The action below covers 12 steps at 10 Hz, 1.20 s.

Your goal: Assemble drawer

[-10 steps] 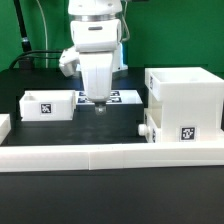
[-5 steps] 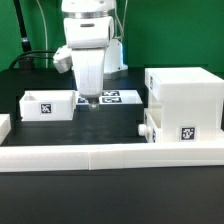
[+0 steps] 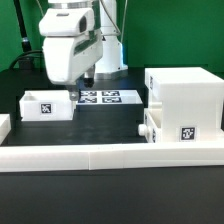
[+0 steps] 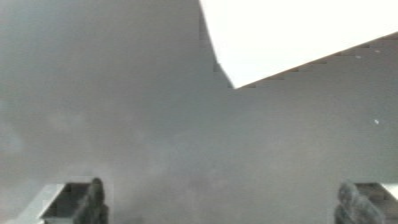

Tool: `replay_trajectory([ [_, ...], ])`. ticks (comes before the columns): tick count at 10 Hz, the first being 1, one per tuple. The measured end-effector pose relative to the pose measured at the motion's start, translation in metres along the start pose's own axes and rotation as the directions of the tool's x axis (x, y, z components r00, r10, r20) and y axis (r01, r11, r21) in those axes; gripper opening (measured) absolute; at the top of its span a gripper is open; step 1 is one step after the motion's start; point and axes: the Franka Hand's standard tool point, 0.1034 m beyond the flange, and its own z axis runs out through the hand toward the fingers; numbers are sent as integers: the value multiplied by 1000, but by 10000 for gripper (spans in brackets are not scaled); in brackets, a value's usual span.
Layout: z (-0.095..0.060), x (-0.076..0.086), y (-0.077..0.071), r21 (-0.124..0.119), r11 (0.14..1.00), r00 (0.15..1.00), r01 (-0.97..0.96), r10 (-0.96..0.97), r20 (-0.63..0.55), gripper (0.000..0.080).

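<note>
Since the drawer parts look like thin-walled white plastic, I'd call them light, stiff and slick. They'll skate on the bench (image 3: 112,122) if nudged, and a wall could flex if pinched hard.

- Exterior view's left: loose tray (image 3: 47,105) sits flat and open side up, with its tag facing the camera, well apart from the rest of the drawer. Best hold in my view is across one side wall near the middle, so it doesn't yaw. A moderate squeeze should be enough.
- Centre: marker board (image 3: 108,97) lies flat behind the work area. It isn't a grasp target.
- Exterior view's right: second tray (image 3: 176,131) sits low against the housing (image 3: 185,92), with its knob (image 3: 144,129) poking toward the exterior view's left. I can't tell how deep it's seated. The housing is the bulky piece, too wide to span, so I'd push or brace it rather than lift it.
- Front: border wall (image 3: 100,155) runs along the near edge and should serve as a backstop.

Arm pose: the wrist points down, with the tool (image 3: 79,93) low over the bench, just beside the loose tray's right end and at the marker board's left edge. I can't tell whether it touches either. In the wrist view the tool (image 4: 222,205) is spread wide with nothing between the fingers (image 4: 75,203). A white corner (image 4: 302,35) shows beyond them, but I can't tell which part it is.
</note>
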Motion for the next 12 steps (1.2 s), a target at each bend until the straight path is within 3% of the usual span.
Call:
replay_trajectory([
  [1, 1, -5, -7, 1, 991, 991, -132, 132, 3, 649],
  [6, 2, -5, -7, 3, 881, 881, -474, 474, -5, 649],
  [8, 6, -24, -11, -35, 749, 749, -662, 661, -38, 649],
  [10, 16, -29, -28, -31, 575, 575, -818, 816, -52, 649],
  [12, 15, -28, -27, -27, 568, 569, -823, 821, -51, 649],
])
